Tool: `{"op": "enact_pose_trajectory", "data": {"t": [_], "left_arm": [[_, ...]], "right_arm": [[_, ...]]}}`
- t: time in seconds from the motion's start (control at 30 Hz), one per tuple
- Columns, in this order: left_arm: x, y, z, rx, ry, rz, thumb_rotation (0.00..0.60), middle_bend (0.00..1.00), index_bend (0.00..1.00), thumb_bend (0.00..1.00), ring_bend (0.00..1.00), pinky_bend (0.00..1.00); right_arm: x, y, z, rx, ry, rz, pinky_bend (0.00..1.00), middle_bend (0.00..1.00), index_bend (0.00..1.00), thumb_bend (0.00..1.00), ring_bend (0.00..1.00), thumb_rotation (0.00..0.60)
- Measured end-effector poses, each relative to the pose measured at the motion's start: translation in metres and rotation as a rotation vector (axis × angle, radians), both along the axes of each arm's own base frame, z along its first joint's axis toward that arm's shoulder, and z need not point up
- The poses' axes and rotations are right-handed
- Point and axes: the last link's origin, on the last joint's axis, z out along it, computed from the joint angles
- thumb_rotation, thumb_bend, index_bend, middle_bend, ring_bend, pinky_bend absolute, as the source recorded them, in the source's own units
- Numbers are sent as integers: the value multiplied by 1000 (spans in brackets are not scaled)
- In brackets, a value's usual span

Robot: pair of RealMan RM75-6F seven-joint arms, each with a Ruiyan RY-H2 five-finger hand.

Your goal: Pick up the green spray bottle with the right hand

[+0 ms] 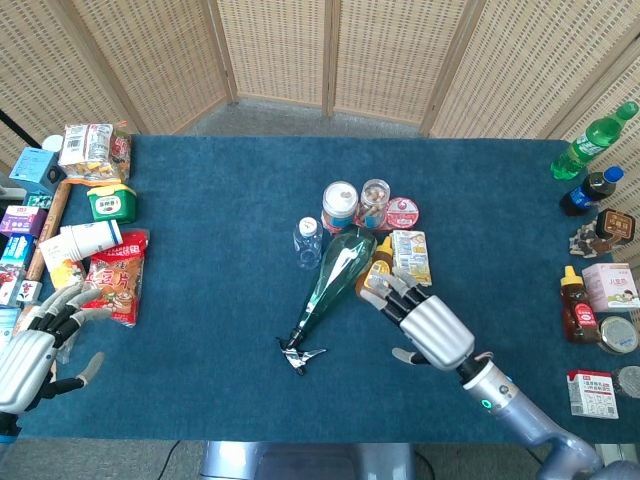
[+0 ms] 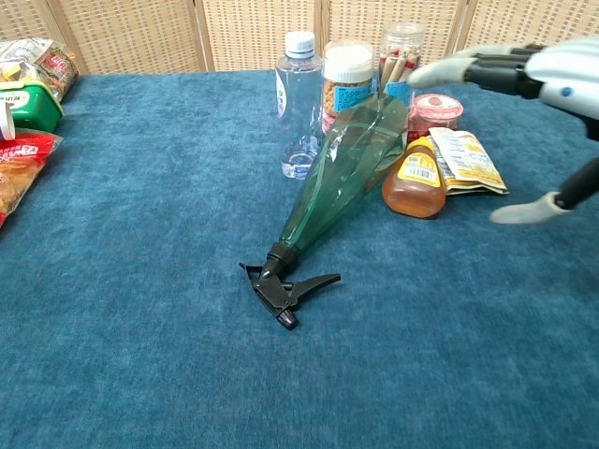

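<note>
The green spray bottle [image 1: 335,276] lies on its side in the middle of the blue table, its black trigger head [image 1: 298,353] toward the near edge. The chest view shows the green spray bottle [image 2: 342,173] with its base against the cluster of jars. My right hand [image 1: 425,325] hovers open just right of the bottle, fingers spread over the honey bottle [image 1: 377,272]. In the chest view my right hand [image 2: 533,94] enters from the right, above the table, holding nothing. At the near left edge, my left hand [image 1: 35,345] rests open.
Behind the spray bottle stand a clear water bottle [image 2: 299,103], a white-lidded jar [image 2: 346,79], a tall stick jar [image 2: 400,61], a pink cup [image 2: 436,110] and a snack packet [image 2: 468,161]. Snack packs [image 1: 95,215] crowd the left edge; bottles and boxes [image 1: 595,250] line the right.
</note>
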Motion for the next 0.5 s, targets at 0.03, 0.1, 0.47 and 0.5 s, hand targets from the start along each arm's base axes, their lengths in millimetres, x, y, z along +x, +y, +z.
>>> {"op": "enact_pose_trajectory", "data": {"t": [0.03, 0.1, 0.47, 0.5], "left_arm": [[0, 0, 0, 1, 0, 1, 600, 159, 274, 453, 0, 0], [0, 0, 1, 3, -1, 1, 600, 159, 274, 453, 0, 0], [-3, -1, 3, 8, -2, 8, 600, 160, 274, 454, 0, 0], [-3, -1, 3, 9, -2, 8, 600, 160, 274, 454, 0, 0]], "right_arm": [[3, -1, -1, 1, -1, 12, 0, 0, 0, 173, 0, 600], [8, -4, -4, 1, 1, 42, 0, 0, 0, 173, 0, 600], [38, -13, -33, 21, 63, 215, 0, 0, 0, 175, 0, 600], [40, -13, -36, 29, 68, 222, 0, 0, 0, 175, 0, 600]]}}
